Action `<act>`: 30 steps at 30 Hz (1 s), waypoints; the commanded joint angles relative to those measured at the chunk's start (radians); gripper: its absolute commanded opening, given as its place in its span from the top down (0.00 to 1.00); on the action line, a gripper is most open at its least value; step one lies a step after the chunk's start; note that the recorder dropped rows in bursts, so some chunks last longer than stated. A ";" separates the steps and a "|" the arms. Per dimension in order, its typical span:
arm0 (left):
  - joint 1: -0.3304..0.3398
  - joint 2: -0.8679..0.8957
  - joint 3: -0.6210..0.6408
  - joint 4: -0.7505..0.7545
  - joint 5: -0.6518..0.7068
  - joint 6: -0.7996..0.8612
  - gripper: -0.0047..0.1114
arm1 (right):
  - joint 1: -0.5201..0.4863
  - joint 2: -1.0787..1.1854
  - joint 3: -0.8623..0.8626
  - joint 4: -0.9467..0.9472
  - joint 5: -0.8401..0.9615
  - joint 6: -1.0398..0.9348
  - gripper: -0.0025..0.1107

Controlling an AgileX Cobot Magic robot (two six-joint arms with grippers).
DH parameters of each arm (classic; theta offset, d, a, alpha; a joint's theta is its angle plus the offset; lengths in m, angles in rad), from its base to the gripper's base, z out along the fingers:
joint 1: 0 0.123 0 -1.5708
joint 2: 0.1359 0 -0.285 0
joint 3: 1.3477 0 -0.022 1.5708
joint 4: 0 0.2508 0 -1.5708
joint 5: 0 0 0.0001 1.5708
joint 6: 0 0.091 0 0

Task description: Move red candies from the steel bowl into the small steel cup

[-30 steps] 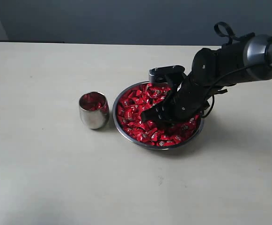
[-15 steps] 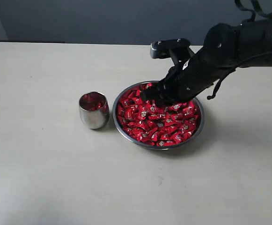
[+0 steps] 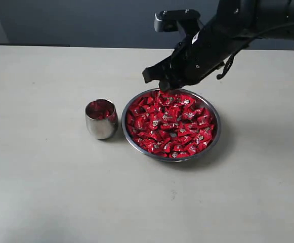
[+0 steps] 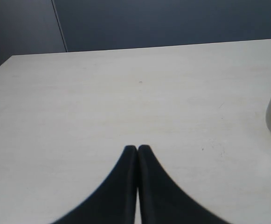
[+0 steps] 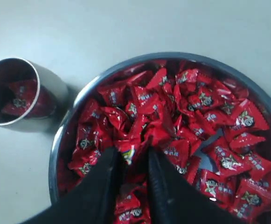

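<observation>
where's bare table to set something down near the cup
Free: the table left of the small steel cup, and the front strip before cup and steel bowl. Crowded: the narrow cup-bowl gap, and above the bowl's far rim, where the right gripper holds a red candy.

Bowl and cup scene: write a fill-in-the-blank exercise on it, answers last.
The bowl is full of ____ candies.
In the exterior view the cup stands ____ of the bowl.
The left gripper is ____.
The right gripper has one candy ____ its fingers.
Missing: red; left; shut; between.
</observation>
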 commanded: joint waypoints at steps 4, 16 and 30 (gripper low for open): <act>0.002 -0.005 0.002 0.002 -0.010 -0.002 0.96 | -0.004 0.110 -0.005 -0.036 0.149 0.030 0.99; 0.002 -0.005 0.002 0.002 -0.010 -0.002 0.96 | -0.004 0.217 -0.005 -0.072 0.109 0.028 0.99; 0.002 -0.005 0.002 0.002 -0.010 -0.002 0.96 | -0.004 0.217 -0.005 -0.086 0.127 -0.016 0.95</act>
